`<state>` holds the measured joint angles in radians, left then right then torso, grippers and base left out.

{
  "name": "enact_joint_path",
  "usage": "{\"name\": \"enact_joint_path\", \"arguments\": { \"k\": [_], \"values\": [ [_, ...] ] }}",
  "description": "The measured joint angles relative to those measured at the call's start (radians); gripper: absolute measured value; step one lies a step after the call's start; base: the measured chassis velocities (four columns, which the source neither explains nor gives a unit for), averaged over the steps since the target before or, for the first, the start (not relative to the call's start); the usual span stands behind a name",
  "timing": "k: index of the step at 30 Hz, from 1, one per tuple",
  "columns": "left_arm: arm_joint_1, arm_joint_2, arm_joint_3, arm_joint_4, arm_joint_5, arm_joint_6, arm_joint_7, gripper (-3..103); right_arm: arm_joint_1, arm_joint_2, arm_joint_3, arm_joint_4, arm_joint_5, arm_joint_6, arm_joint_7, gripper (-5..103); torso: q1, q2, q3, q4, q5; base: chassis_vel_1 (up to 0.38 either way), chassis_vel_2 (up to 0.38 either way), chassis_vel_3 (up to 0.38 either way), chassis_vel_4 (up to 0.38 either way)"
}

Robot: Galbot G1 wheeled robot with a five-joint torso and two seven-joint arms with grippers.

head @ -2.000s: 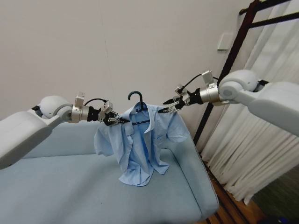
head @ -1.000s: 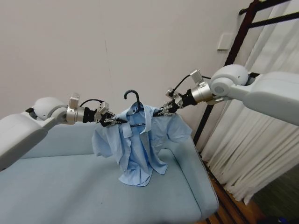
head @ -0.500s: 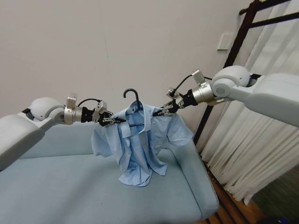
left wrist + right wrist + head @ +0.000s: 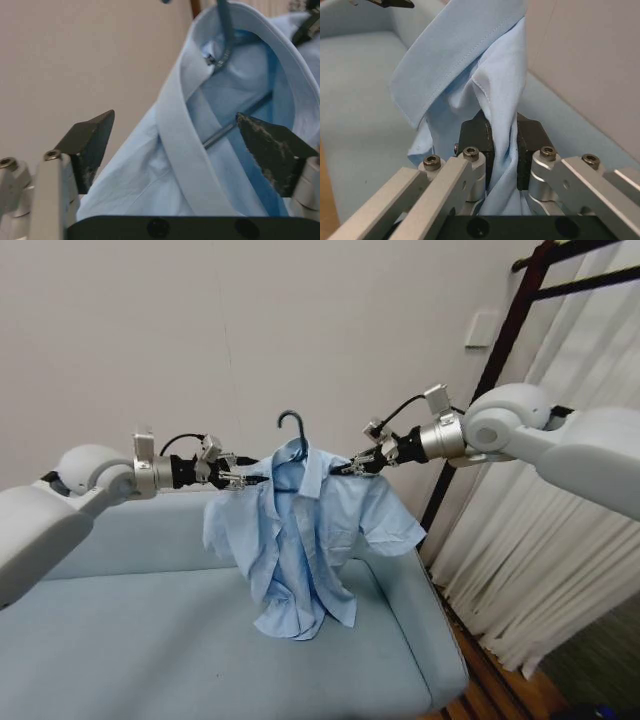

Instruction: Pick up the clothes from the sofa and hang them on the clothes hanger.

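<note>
Above the sofa (image 4: 120, 640) hangs the shirt (image 4: 300, 540) on its hanger (image 4: 227, 35), shoulders lying left-right. Right gripper (image 4: 345, 469) clamps one shoulder. Left gripper (image 4: 237, 480), jaws spread, fronts the other. Rack (image 4: 497, 358) stands beyond, rightward, nearer the right arm.

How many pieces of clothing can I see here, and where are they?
1. The shirt hangs on a hanger over the sofa; the right gripper is shut on one shoulder, the left gripper open at the other. Something small could lie hidden behind it.
</note>
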<state>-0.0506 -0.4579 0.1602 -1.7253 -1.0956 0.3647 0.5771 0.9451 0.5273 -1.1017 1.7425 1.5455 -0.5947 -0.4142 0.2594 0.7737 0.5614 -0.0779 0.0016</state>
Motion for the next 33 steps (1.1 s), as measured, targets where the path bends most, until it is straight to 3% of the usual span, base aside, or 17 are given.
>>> {"name": "enact_joint_path", "arguments": {
  "k": [3,10,14,15,19,20,21,23,25,26,28,33],
  "values": [
    [0.034,-0.004,-0.053,-0.015,-0.071,0.002,-0.097,94,-0.051,-0.007,0.058,0.013,0.014,-0.001,0.036,8,0.000,0.000,0.000,0.0000,-0.0001,0.000,0.000,0.000,0.000],
    [0.111,0.017,-0.143,-0.042,-0.110,-0.003,-0.136,100,-0.097,-0.021,0.101,0.029,0.009,-0.001,0.060,8,0.000,0.000,0.000,0.0002,-0.0003,0.000,0.000,0.000,0.000],
    [0.197,0.037,-0.222,-0.090,-0.140,-0.024,-0.243,100,-0.177,-0.037,0.207,0.069,0.036,0.003,0.188,8,0.000,0.000,0.000,0.0002,-0.0002,0.000,0.000,0.000,0.000],
    [0.197,0.037,-0.222,-0.090,-0.140,-0.024,-0.243,100,-0.177,-0.037,0.207,0.069,0.036,0.003,0.188,8,0.000,0.000,0.000,0.0002,-0.0002,0.000,0.000,0.000,0.000],
    [0.283,0.012,-0.266,-0.187,-0.177,-0.083,-0.556,100,-0.256,-0.054,0.290,0.190,0.114,0.062,0.485,8,0.000,0.000,0.000,0.0002,-0.0003,0.000,0.000,0.000,0.000],
    [0.283,0.012,-0.266,-0.187,-0.177,-0.083,-0.556,100,-0.256,-0.054,0.290,0.190,0.114,0.062,0.485,8,0.000,0.000,0.000,0.0002,-0.0003,0.000,0.000,0.000,0.000],
    [0.300,-0.009,-0.267,-0.214,-0.180,-0.094,-0.643,100,-0.281,-0.056,0.308,0.228,0.120,0.085,0.577,8,0.000,0.000,0.000,0.0000,-0.0004,0.000,0.000,0.000,0.000],
    [0.318,-0.050,-0.267,-0.245,-0.178,-0.105,-0.758,100,-0.331,-0.054,0.342,0.288,0.120,0.128,0.735,8,0.000,0.000,0.000,-0.0002,-0.0002,0.000,0.000,0.000,0.000],
    [0.326,-0.095,-0.257,-0.263,-0.171,-0.112,-0.836,100,-0.382,-0.046,0.380,0.328,0.111,0.158,0.839,8,0.000,0.000,0.000,0.0000,0.0000,0.000,0.000,0.000,0.000],
    [0.326,-0.095,-0.257,-0.263,-0.171,-0.112,-0.836,100,-0.382,-0.046,0.380,0.328,0.111,0.158,0.839,8,0.000,0.000,0.000,0.0000,0.0000,0.000,0.000,0.000,0.000],
    [0.322,-0.159,-0.235,-0.272,-0.166,-0.113,-0.909,100,-0.446,-0.039,0.445,0.365,0.100,0.170,0.906,8,0.000,0.000,0.000,0.0001,-0.0002,0.000,0.000,0.000,0.000],
    [0.267,-0.252,-0.180,-0.237,-0.153,-0.113,-0.942,100,-0.522,-0.048,0.518,0.427,0.079,0.136,0.946,8,0.000,0.000,0.000,-0.0001,-0.0001,0.000,0.000,0.000,0.000]
  ]
}}
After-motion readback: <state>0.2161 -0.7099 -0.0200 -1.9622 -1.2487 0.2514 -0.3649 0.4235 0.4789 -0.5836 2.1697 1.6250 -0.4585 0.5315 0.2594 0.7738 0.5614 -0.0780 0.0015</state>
